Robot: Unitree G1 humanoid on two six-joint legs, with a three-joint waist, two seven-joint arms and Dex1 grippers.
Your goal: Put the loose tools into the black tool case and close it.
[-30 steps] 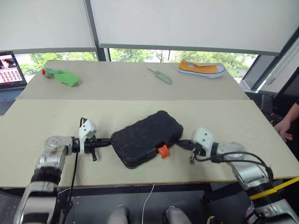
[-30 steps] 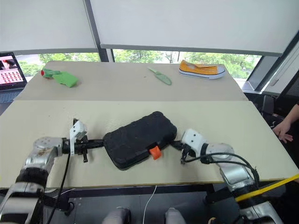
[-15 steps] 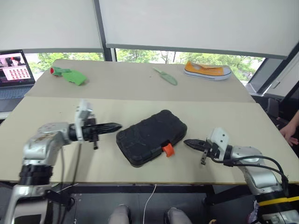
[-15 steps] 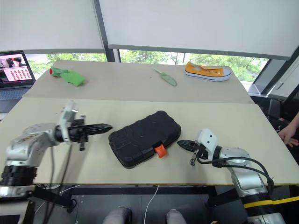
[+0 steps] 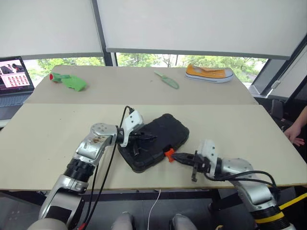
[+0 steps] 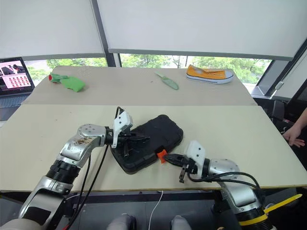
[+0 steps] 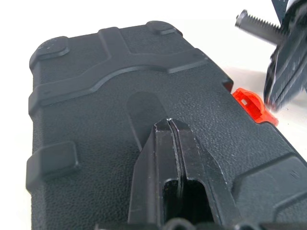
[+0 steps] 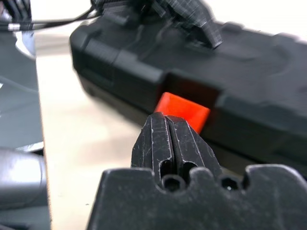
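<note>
On the beige table (image 5: 48,139), near its front edge, the black tool case (image 5: 158,134) lies closed. The left gripper (image 7: 169,125), fingers closed and empty, rests over the lid; the right gripper (image 8: 168,125), also closed and empty, points at the orange latch (image 8: 183,110). The latching step seems in hand: next, the latch needs a firm push.

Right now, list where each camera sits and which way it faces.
Head pair: on the head, looking forward and down over both arms, the black tool case and the table.
Left wrist: along the shut left gripper, over the case lid.
Right wrist: along the shut right gripper, at the orange latch.
All share the case.
</note>
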